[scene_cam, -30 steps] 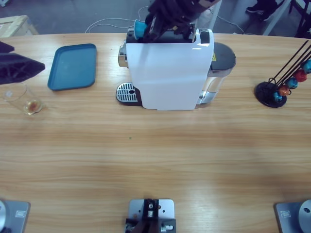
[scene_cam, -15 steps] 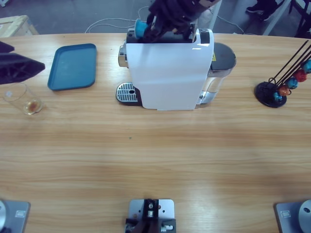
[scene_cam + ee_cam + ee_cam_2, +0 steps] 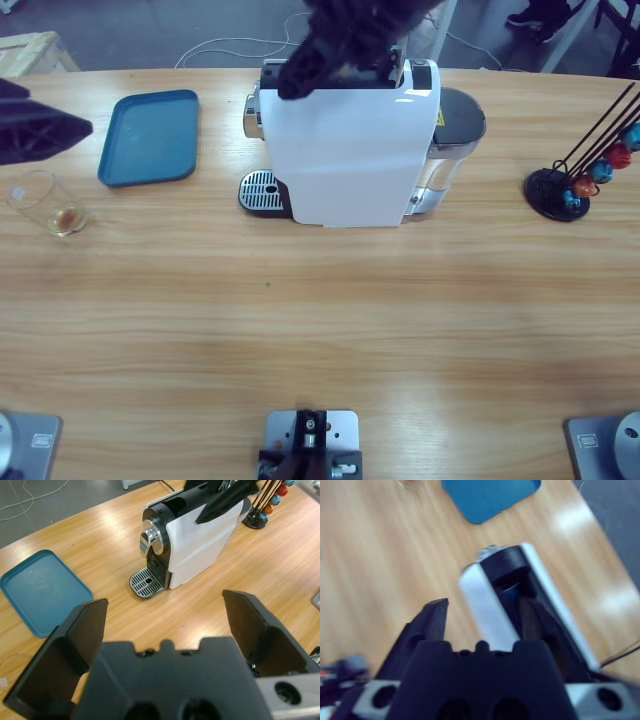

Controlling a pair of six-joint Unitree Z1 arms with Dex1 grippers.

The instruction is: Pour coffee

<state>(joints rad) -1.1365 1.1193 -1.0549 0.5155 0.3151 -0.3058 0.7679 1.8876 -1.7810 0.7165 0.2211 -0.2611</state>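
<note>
The coffee (image 3: 67, 217) is a thin amber layer in a clear glass tumbler (image 3: 40, 200) that stands at the table's far left. Just above the tumbler my left gripper (image 3: 62, 130) hovers open with nothing between its jaws. In its wrist view the left gripper (image 3: 165, 615) faces the white coffee machine (image 3: 200, 545). My right gripper (image 3: 298, 80) hangs over the top rear of the coffee machine (image 3: 345, 150). Its wrist view looks down past the right gripper (image 3: 485, 611) into the machine's dark top slot (image 3: 507, 582), where something bluish shows.
A blue tray (image 3: 150, 137) lies between the tumbler and the machine. The machine's drip grille (image 3: 259, 190) faces left. At the far right stands a black capsule rack (image 3: 585, 170) with blue, red and orange capsules. A clear water tank (image 3: 455, 125) sits on the machine's right.
The right gripper has dropped lower over the machine's top. The blue capsule seen at its tip earlier no longer shows in the high view. The left gripper has moved slightly.
</note>
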